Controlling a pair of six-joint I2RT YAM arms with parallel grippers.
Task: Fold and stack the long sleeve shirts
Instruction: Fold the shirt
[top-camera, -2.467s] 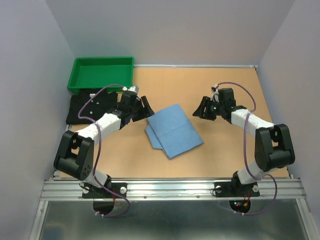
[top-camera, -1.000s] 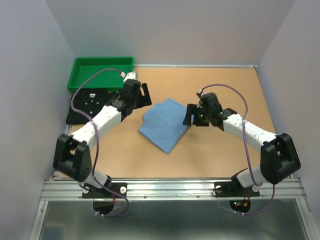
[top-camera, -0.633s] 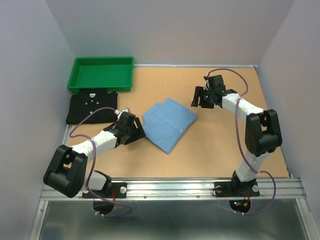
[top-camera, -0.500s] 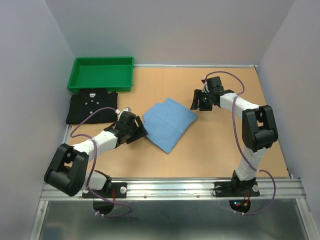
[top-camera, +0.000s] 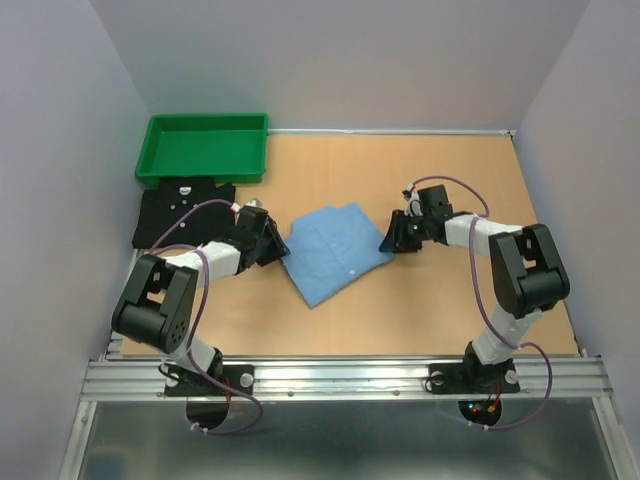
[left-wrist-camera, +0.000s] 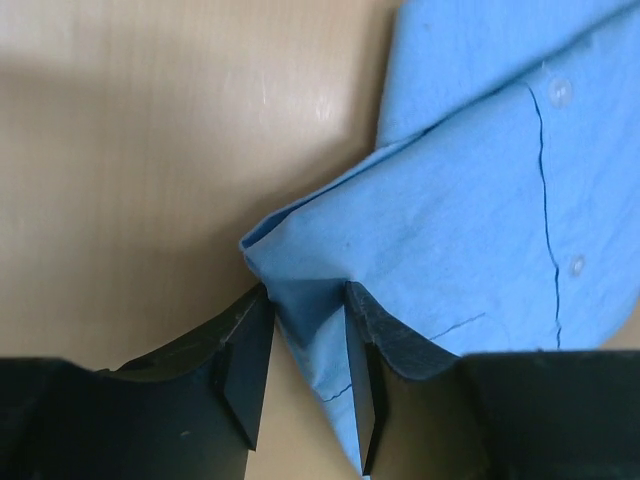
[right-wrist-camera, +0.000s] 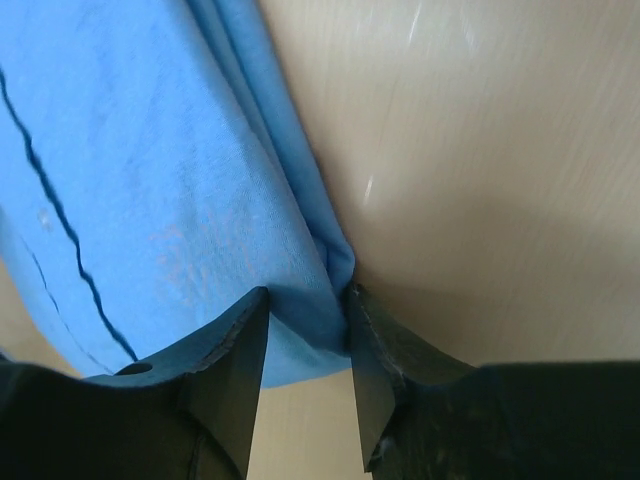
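The light blue long sleeve shirt lies folded in a rectangle mid-table, button placket up. In the left wrist view my left gripper pinches the shirt's left corner, with cloth filling the gap between both fingers. My right gripper is closed over the shirt's bunched right edge, low on the table. From above, the left gripper and right gripper sit at opposite sides of the shirt. The black long sleeve shirt lies folded at the left, white buttons showing.
A green tray stands at the back left, just behind the black shirt. The left arm's elbow lies close to the black shirt's near edge. Pale walls close in the table on three sides.
Both grippers came in from apart to the blue shirt's left and right edges and narrowed onto the cloth. The shirt has shifted and turned slightly.
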